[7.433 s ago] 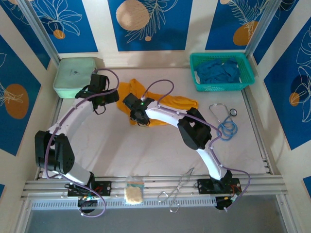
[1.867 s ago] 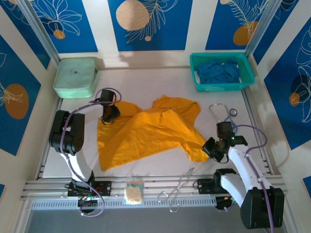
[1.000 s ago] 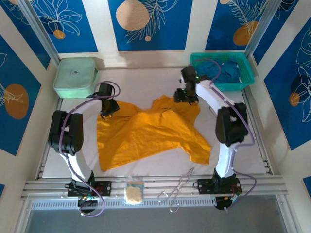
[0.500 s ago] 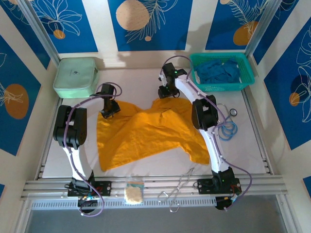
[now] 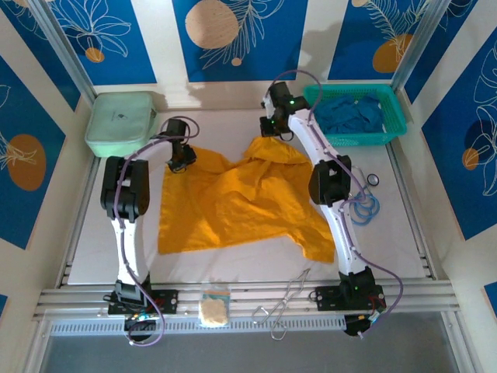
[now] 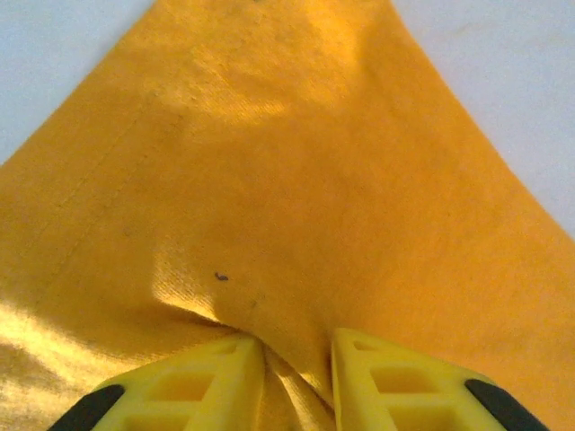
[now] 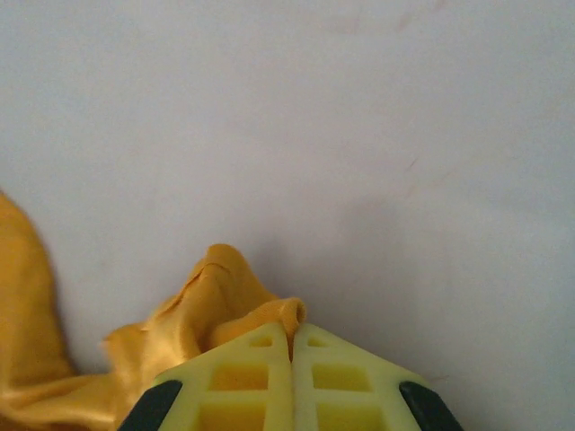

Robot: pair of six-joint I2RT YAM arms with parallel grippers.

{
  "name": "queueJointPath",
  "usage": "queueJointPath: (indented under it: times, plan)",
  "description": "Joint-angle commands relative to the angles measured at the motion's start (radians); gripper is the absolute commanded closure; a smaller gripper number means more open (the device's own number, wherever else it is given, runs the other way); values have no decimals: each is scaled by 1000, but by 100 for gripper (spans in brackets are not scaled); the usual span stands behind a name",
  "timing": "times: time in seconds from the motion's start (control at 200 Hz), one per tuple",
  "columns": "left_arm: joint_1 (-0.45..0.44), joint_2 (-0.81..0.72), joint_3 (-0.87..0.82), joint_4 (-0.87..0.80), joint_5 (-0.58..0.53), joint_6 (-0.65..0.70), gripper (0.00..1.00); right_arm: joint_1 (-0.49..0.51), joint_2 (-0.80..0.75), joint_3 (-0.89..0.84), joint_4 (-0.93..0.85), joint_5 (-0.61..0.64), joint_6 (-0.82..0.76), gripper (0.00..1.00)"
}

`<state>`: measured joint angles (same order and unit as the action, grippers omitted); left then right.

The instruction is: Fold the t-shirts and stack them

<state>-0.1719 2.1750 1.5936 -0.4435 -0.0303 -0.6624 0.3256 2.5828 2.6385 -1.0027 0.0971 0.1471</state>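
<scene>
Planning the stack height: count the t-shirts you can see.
2 for sure: the orange shirt spread on the table, and blue cloth bunched in the teal basket, which may hide more shirts.

a: what lies on the white table [image 5: 233,128]?
b: a mustard-orange t-shirt [image 5: 233,203], spread rumpled across the middle. a mint-green box [image 5: 120,123] in the far left corner, a teal mesh basket [image 5: 353,139] far right.
a: more?
b: a stethoscope [image 5: 362,205] near the right edge.
</scene>
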Motion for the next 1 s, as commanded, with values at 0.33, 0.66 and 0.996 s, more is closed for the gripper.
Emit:
queueJointPath:
  times: [0.33, 0.66, 0.996]
  plan:
    - [23, 14, 63, -106, 1, 25, 73, 76, -403, -493, 155, -2, 70, 100]
    - [41, -45, -43, -84, -11, 28, 73, 108, -385, -609, 90, 174, 141, 64]
    - [48, -97, -91, -66, 10, 45, 71, 281, -491, -772, 114, 327, 37, 62]
